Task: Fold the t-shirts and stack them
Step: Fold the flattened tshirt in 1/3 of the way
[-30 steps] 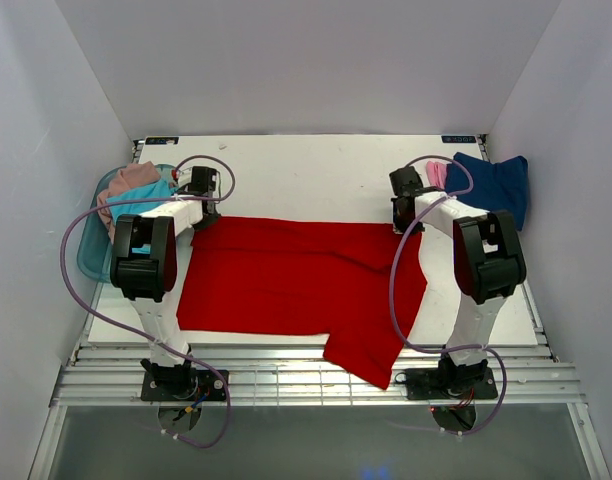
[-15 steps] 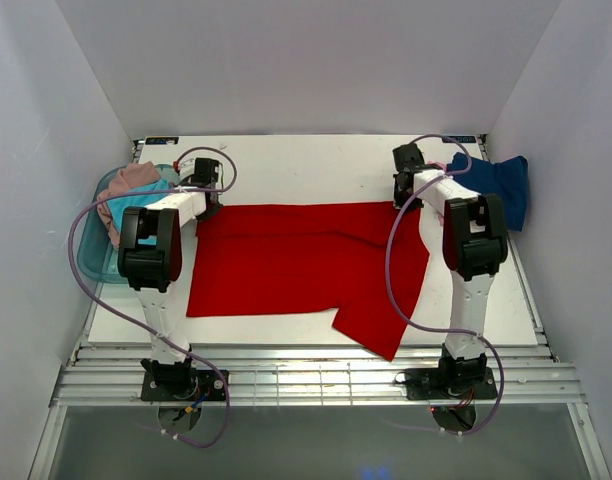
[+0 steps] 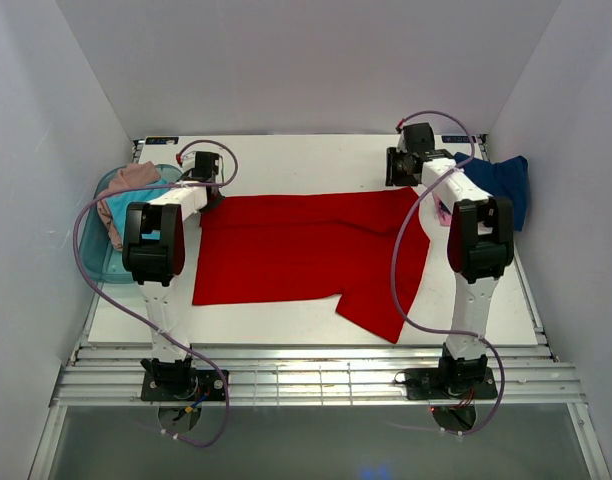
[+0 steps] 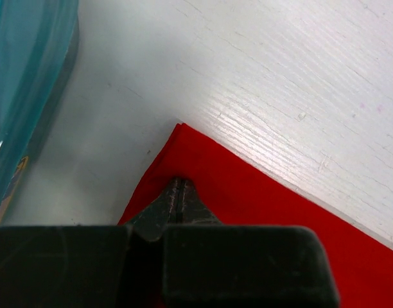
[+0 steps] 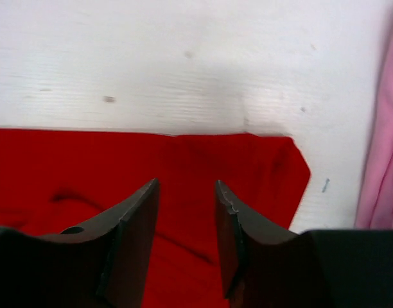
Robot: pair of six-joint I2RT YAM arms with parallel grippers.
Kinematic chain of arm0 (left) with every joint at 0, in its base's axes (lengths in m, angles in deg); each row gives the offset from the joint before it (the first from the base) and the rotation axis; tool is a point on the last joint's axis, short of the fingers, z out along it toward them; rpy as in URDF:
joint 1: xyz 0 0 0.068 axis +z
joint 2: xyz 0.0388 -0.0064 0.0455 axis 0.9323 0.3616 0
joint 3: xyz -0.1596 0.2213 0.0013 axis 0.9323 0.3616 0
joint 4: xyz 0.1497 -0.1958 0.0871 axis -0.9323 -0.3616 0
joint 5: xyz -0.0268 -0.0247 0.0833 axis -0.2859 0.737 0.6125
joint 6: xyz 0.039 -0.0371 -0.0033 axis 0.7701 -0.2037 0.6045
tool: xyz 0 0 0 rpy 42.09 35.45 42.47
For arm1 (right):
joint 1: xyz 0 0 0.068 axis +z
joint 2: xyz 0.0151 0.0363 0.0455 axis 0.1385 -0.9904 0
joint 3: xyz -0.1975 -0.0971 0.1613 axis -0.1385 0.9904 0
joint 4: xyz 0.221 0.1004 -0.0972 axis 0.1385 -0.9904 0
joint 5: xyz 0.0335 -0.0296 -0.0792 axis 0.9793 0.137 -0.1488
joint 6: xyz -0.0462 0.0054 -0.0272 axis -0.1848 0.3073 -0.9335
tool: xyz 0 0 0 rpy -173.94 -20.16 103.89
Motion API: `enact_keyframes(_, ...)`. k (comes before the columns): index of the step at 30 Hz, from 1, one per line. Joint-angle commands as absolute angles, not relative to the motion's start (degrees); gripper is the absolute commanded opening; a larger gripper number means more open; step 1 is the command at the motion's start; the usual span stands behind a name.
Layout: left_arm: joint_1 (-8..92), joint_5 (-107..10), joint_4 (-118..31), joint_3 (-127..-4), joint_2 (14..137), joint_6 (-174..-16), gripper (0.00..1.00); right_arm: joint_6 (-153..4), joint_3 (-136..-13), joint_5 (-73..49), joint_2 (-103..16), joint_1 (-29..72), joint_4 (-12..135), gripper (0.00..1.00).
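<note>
My left gripper (image 4: 178, 190) is clenched on the far left corner of the red shirt (image 3: 306, 250), which lies flat on the table (image 3: 306, 160) with its long axis running left to right between my two arms. My right gripper (image 5: 187, 187) is released, jaws apart and grasping nothing, over the far right corner: the far edge of the cloth lies just beyond the fingertips, and the corner itself is a little to their right, near a pink shirt (image 5: 383, 160). I judge the right arm has just let go of this corner and risen
</note>
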State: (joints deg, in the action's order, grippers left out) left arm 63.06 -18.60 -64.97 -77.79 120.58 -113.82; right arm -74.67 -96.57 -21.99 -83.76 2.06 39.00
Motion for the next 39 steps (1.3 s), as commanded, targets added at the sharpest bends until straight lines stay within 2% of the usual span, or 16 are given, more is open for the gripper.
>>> enact_keyframes(1,63.26,-21.74,-66.18,-77.83,119.34,-112.81,0.03,-77.32,-98.87,-12.59,-77.22,6.26,43.94,0.48)
enact_keyframes(13,63.26,-21.22,-65.92,-77.48,116.88,-111.58,0.04,-77.32,-109.42,-10.65,-90.58,12.69,39.20,0.47)
enact_keyframes(22,63.26,-21.48,-65.92,-75.72,115.03,-111.23,0.10,-78.55,-105.21,-16.71,-88.92,13.83,37.26,0.48)
enact_keyframes(31,63.26,-21.57,-65.66,-74.49,114.15,-111.40,0.10,-78.29,-96.78,-18.83,-84.70,15.85,36.73,0.47)
enact_keyframes(33,63.26,-21.66,-65.57,-74.40,114.06,-111.31,0.10,-78.29,-95.28,-18.92,-83.91,16.21,37.52,0.42)
enact_keyframes(34,63.26,-21.66,-65.48,-74.40,114.15,-111.31,0.10,-78.29,-94.49,-18.92,-83.73,16.47,37.87,0.32)
enact_keyframes(37,63.26,-21.57,-65.48,-74.49,114.15,-111.23,0.10,-78.29,-93.52,-19.00,-83.20,16.82,38.49,0.14)
enact_keyframes(39,63.26,-21.48,-65.48,-74.49,114.15,-111.31,0.10,-78.55,-93.34,-19.09,-82.50,17.09,38.58,0.11)
